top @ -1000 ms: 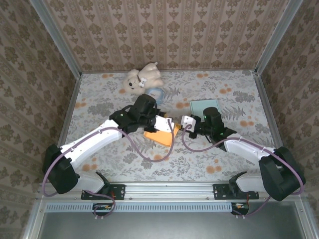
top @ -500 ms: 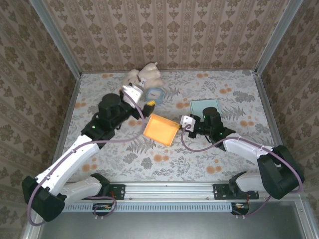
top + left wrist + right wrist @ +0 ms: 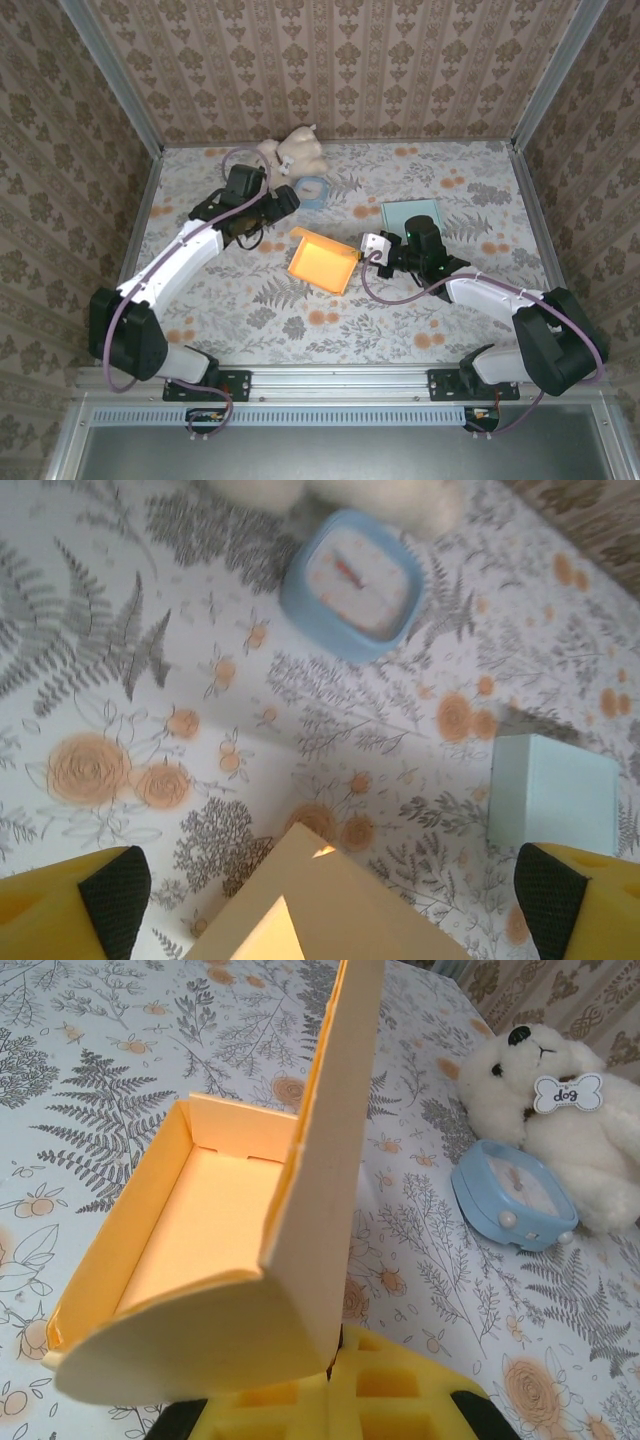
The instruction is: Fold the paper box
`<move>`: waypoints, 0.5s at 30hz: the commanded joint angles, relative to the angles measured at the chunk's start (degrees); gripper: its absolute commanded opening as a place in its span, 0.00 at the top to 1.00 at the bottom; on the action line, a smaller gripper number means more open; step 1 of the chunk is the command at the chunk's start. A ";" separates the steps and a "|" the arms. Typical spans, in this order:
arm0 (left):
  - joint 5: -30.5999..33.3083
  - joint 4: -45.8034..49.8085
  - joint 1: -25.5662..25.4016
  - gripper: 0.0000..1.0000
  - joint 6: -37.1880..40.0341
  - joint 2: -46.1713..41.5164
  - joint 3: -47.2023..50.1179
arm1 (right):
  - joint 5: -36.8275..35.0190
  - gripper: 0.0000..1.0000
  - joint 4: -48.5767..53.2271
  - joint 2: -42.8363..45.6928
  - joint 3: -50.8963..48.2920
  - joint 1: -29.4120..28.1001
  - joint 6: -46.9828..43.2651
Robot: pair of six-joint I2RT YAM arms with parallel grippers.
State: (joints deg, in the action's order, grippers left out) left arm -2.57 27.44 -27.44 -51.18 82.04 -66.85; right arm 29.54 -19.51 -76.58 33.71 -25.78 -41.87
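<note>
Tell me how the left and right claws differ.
The left claw is open and empty; the right claw is shut on a raised flap of the paper box. The left claw hovers beyond the box; the right claw sits at its edge. Both have yellow fingers.

Left wrist view: box (image 3: 330,910) was cut off at bottom edge; dog (image 3: 400,495) cut off at top, blurred.

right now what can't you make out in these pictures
Right gripper grip on the paper box: right wrist view, flap covers its jaws; top view, too small.
Blue clock reading: left wrist view, blurred.
Most of the box: left wrist view, cut off by the bottom edge.
</note>
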 commanded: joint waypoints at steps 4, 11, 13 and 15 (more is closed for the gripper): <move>-6.04 -2.37 -1.69 0.09 -7.43 4.46 -0.67 | 0.78 1.00 0.21 -0.29 0.91 -0.32 -0.71; -1.41 -0.12 -3.36 0.15 -6.29 7.86 -4.75 | 1.26 1.00 0.61 0.04 0.91 -0.32 -0.72; -1.40 -0.43 -3.86 0.16 -7.11 8.07 -4.86 | 1.22 1.00 0.67 -0.04 1.00 -0.32 -0.76; -2.00 -0.72 -4.84 0.16 -7.77 8.37 -5.00 | 1.07 1.00 0.80 -0.25 1.17 -0.32 -0.76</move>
State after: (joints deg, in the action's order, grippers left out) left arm -5.28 26.63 -31.07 -57.36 90.26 -70.04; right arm 29.56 -19.42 -76.60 33.71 -25.78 -41.85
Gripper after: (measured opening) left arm 0.846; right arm 0.054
